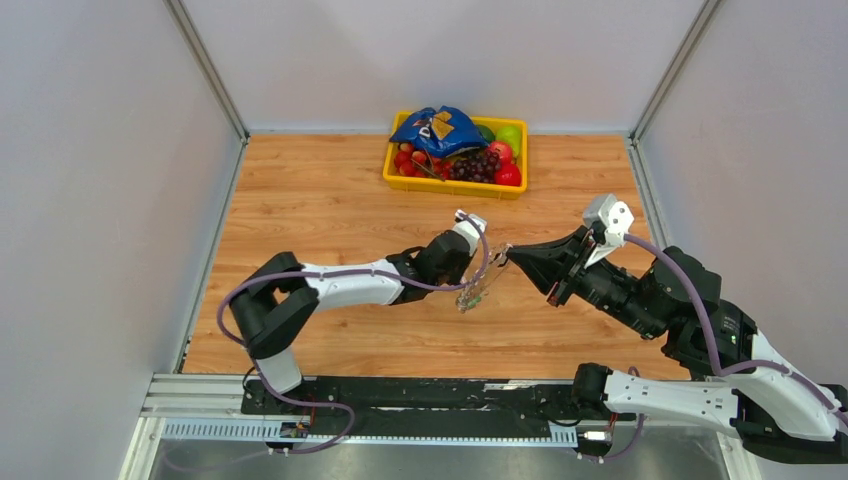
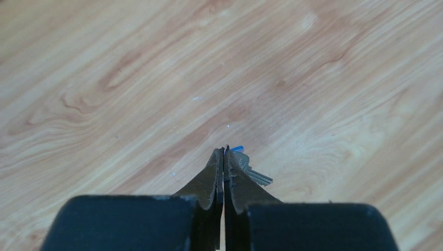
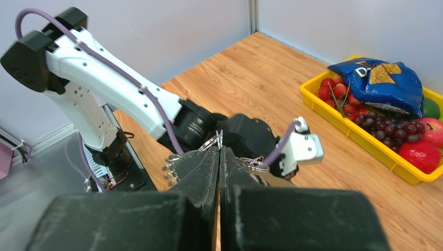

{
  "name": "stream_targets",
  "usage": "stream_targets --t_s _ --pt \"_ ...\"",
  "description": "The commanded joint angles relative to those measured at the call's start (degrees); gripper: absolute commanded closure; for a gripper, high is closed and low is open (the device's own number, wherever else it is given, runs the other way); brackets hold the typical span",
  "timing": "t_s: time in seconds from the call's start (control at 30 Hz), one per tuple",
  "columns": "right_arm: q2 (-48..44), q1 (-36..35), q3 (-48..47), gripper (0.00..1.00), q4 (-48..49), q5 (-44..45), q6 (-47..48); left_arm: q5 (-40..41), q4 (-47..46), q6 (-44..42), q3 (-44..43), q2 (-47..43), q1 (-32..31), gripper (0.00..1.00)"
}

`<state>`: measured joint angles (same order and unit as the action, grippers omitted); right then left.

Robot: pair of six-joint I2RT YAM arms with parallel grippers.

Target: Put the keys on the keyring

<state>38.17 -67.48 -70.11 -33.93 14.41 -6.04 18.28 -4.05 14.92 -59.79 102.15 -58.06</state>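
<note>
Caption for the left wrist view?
Shut left fingers with a blue-headed key beside their tips, over wooden table.

A light wooden table [image 1: 320, 190] with a wavy grain fills the middle of the frame, closed in by a plain pale grey back wall [image 1: 430, 50] across the top and matching side walls [image 1: 90, 200] at left and right. Slim metal posts [image 1: 208, 70] run up the two far corners, and a silver rail [image 1: 195, 395] lines the bottom edge. The light is soft and even.

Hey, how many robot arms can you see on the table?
2. The left arm reaches in from the near left, the right arm from the near right; they meet at the keyring mid-table. None seems hidden.
</note>
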Motion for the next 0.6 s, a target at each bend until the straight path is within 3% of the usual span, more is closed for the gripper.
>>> stream_targets --t_s 0.0,0.33,0.57 --pt "-0.42 -0.37 -2.3 1.0 1.68 -1.87 1.18 -2.26 1.67 -2.28 1.19 -10.75 -0.44 1.0" --pt "-0.93 -0.37 -5.92 1.0 1.11 -11.27 4.42 -13.57 14.18 -4.16 1.07 -28.75 -0.41 1.0" --pt "0.89 -0.37 -6.68 1.0 1.15 -12.39 3.3 -19.16 18.55 -3.82 2.05 -39.94 -0.46 1.0"
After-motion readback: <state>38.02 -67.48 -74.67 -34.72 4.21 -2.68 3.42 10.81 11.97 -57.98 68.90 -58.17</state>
